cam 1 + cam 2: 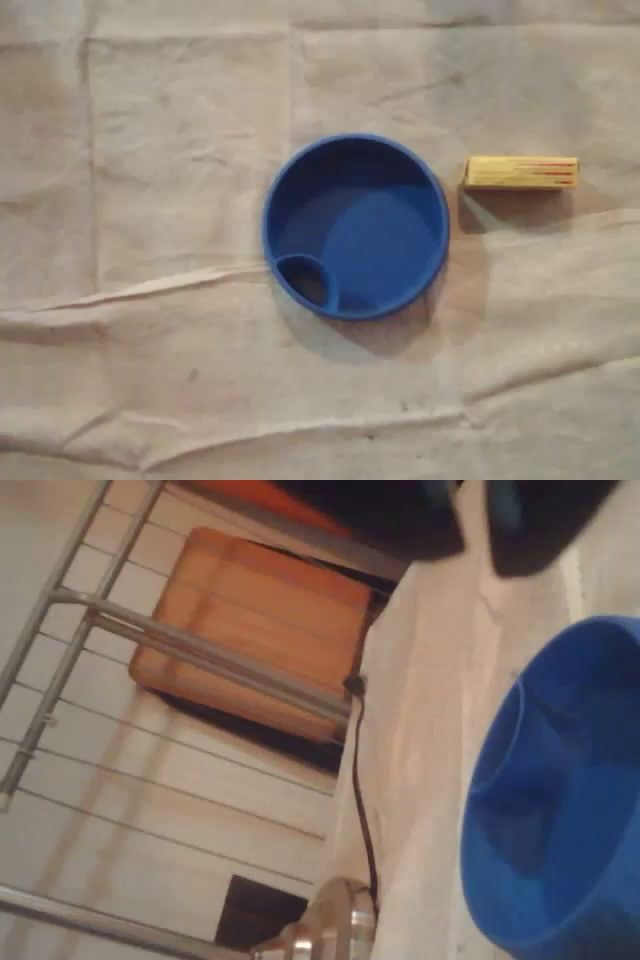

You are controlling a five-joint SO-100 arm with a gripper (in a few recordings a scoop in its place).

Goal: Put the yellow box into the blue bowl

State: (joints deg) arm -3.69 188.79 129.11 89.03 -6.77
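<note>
A round blue bowl (355, 226) with a small oval pocket at its lower left rim sits mid-table in the overhead view. The yellow box (520, 172), long and narrow with red stripes along one side, lies flat on the cloth just right of the bowl, a small gap apart from it. In the wrist view the blue bowl (560, 800) sits at the right, seen from the side and tilted. Two dark blurred shapes at the top edge are my gripper (472, 515), above the cloth beside the bowl. Too little of the narrow slit between them shows to tell its state.
A wrinkled beige cloth (160, 200) covers the table. In the wrist view the table edge carries a black cable (360, 800). Beyond it are a metal rack (150, 640), an orange-brown wooden panel (250, 620) and a metal fitting (320, 935).
</note>
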